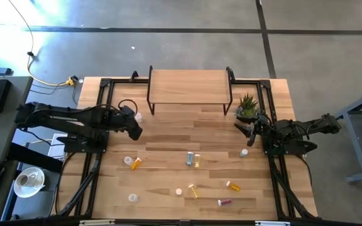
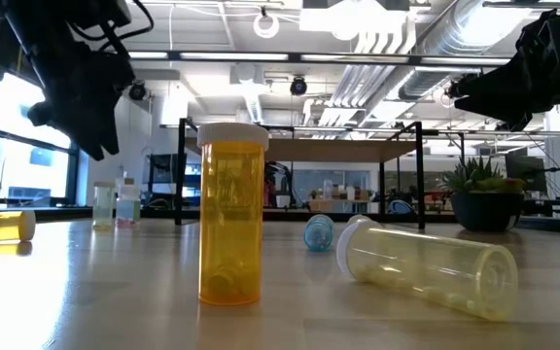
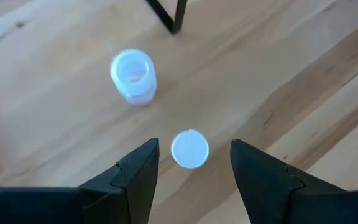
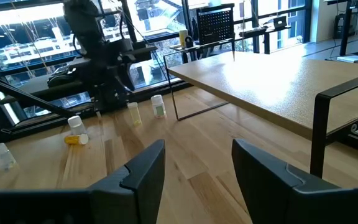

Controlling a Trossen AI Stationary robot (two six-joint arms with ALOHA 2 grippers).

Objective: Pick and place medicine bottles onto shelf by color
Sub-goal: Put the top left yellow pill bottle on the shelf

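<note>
Overall, the wood-plank table [image 1: 168,141] carries the shelf [image 1: 187,85] at its far edge, top bare. Left gripper [image 1: 137,132] hovers near the shelf's left leg, fingers spread and holding nothing, directly above two clear bottles [image 3: 133,74] standing upright, one white cap [image 3: 189,149] showing between the fingers. Right gripper [image 1: 244,129] hangs beside the potted plant [image 1: 248,105], likewise spread and holding nothing. Remaining medicine bottles lie scattered on the near half: an orange one [image 1: 136,162], a blue-grey one [image 1: 190,158], a pinkish-red one [image 1: 224,202].
</note>
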